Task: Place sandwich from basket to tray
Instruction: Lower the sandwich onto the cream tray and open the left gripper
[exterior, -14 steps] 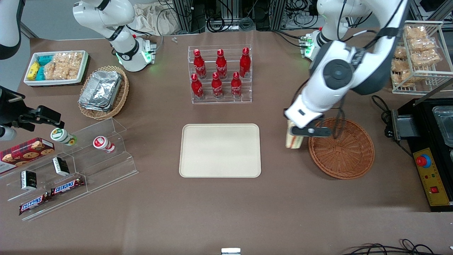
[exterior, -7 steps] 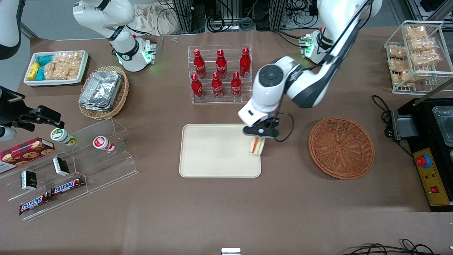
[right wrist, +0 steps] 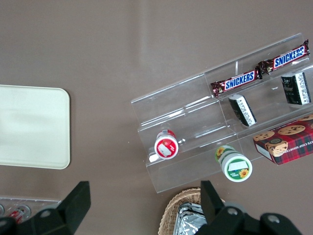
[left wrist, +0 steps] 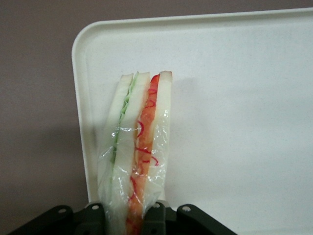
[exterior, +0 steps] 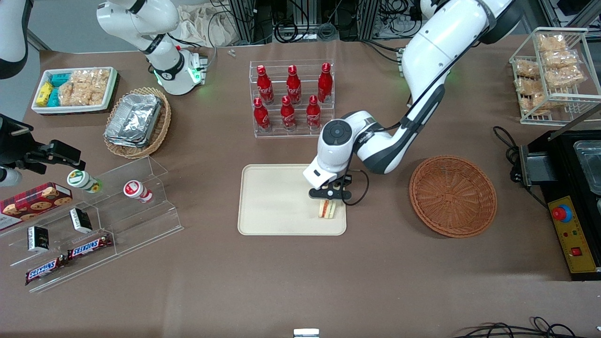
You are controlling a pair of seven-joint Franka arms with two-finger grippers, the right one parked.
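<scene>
Gripper (exterior: 328,201) holding the sandwich (exterior: 327,210) over the tray (exterior: 277,202)

The left arm reaches down over the tray's corner nearest the basket (exterior: 452,195), its fingers closed on the sandwich, which stands on edge (red and green filling facing the front camera) low over the tray surface or on it; contact cannot be told. The reddish-brown basket sits on the brown table (exterior: 300,281) toward the working arm's end, apart from the tray. A rack of red bottles (exterior: 292,98) stands farther from the camera than the tray.
</scene>
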